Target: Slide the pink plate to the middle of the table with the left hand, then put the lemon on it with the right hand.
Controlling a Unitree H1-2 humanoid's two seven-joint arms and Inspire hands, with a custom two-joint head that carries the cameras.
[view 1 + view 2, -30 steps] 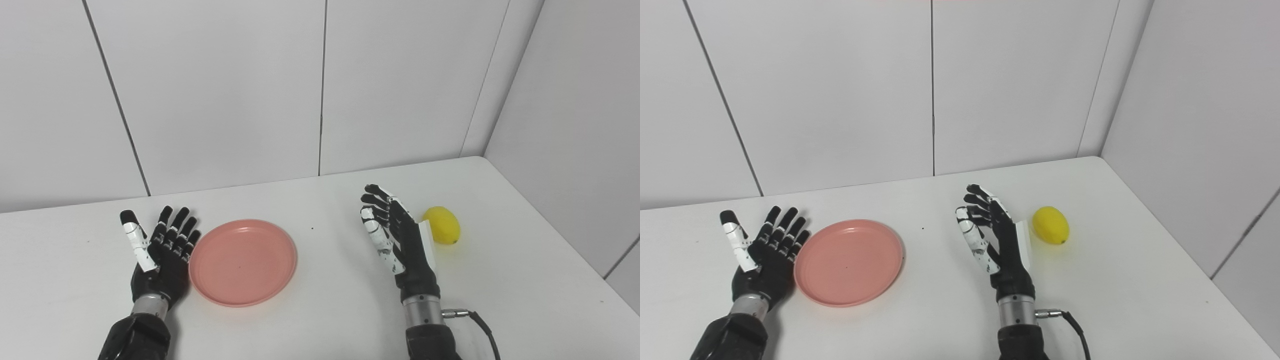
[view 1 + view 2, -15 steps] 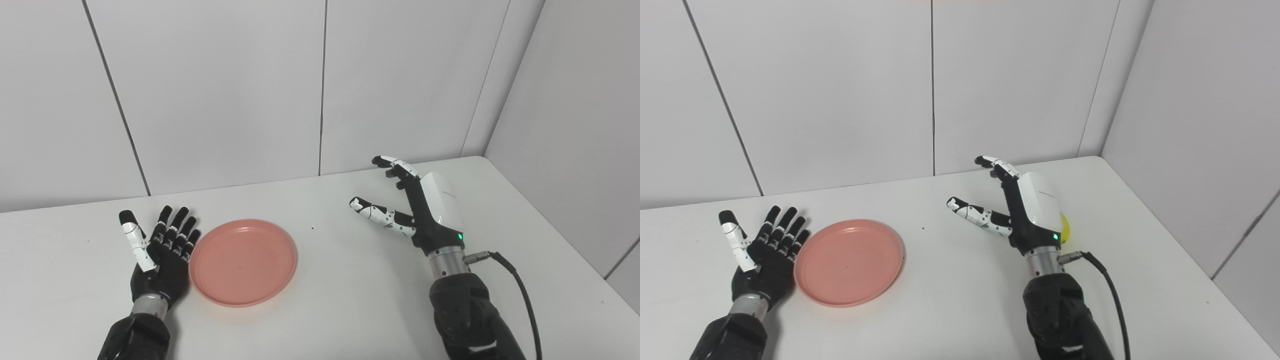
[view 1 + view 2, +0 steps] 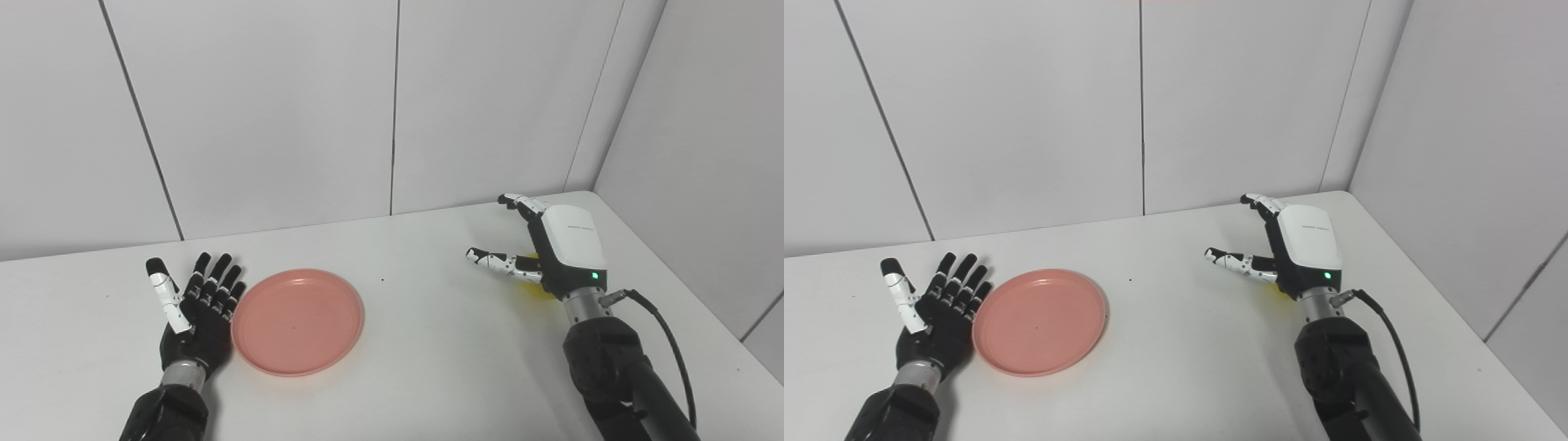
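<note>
1. The pink plate [image 3: 298,321] lies flat on the white counter [image 3: 416,367], toward 9 o'clock from the counter's middle; judging by that, it may need sliding further toward the centre, though I cannot be sure.

2. The left robot hand [image 3: 199,303] rests palm up on the counter just beside the plate's 9 o'clock rim, fingers spread and holding nothing. Lying so close to the rim, it is well set for a sideways push toward 3 o'clock.

3. The right robot hand [image 3: 551,251] hangs palm down directly over the lemon [image 3: 534,288], thumb stretched toward 9 o'clock and fingers reaching toward 12 o'clock, apart and empty. This looks like the poise before a top-down grasp.

4. The lemon sits on the counter at about 3 o'clock, well apart from the plate; only a yellow sliver shows beneath the palm (the hand hides the rest).

5. Materials: the plate is round, shallow and smooth, with a low raised rim, likely plastic that should glide easily on the matte counter. The lemon appears glossy and rounded, so it could roll if the fingers close off-centre.

6. The hands have black fingers with white segments; the right one's back is a smooth white shell with a green light.
</note>
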